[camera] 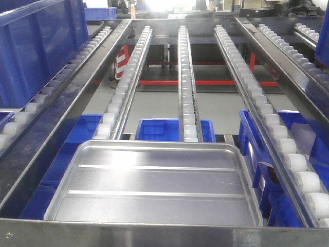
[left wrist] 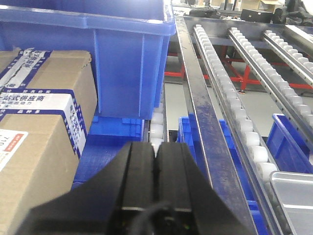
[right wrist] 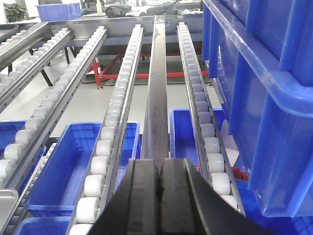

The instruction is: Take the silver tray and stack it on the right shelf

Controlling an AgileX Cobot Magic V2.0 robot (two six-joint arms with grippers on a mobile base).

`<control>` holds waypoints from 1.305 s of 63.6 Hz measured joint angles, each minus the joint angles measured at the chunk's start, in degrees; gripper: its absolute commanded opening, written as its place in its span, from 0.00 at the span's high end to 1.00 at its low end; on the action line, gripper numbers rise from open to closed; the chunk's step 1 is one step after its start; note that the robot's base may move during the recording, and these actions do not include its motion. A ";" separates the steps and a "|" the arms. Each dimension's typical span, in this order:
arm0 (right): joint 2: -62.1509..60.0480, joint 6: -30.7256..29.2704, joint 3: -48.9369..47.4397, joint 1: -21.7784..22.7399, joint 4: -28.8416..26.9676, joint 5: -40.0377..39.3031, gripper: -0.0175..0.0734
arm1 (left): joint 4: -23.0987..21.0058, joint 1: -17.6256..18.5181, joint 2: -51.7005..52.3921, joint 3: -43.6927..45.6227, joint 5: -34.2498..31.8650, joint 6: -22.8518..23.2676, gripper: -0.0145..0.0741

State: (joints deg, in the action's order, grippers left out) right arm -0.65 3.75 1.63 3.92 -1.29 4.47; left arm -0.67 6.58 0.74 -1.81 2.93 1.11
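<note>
The silver tray [camera: 154, 185], shiny with two long ridges across its floor, lies flat on the roller rails of the middle shelf [camera: 186, 77], just behind the broad front bar [camera: 164, 234]. Neither gripper shows in the front view. In the left wrist view my left gripper [left wrist: 155, 146] is shut on nothing, left of the shelf's side rail, and a corner of the tray [left wrist: 293, 196] shows at the lower right. My right gripper [right wrist: 160, 161] is also shut and empty, over a dark divider bar [right wrist: 156, 88]; a tray corner [right wrist: 6, 208] sits at the lower left.
A large blue crate [camera: 41, 46] stands on the left rack level, with a cardboard box [left wrist: 39, 122] beside it. Another blue crate [right wrist: 264, 98] fills the right side. Open blue bins [camera: 164, 128] sit on the level below the rollers.
</note>
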 measured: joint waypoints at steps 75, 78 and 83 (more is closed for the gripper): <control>27.42 0.60 -30.33 -8.09 -0.46 6.22 0.51 | -1.57 -0.13 -35.36 45.30 24.49 0.00 0.94; 31.75 0.60 -32.67 -10.75 -0.46 9.49 0.41 | -2.54 -0.13 -39.42 47.00 27.47 -0.15 0.93; 36.87 0.60 -35.85 -15.00 -0.46 12.62 0.33 | -4.12 0.86 -43.92 48.48 30.72 -3.51 0.86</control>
State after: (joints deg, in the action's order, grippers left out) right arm 36.22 4.35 -34.22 -11.07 -1.75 17.09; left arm -4.79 7.43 -43.18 46.67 33.66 -2.40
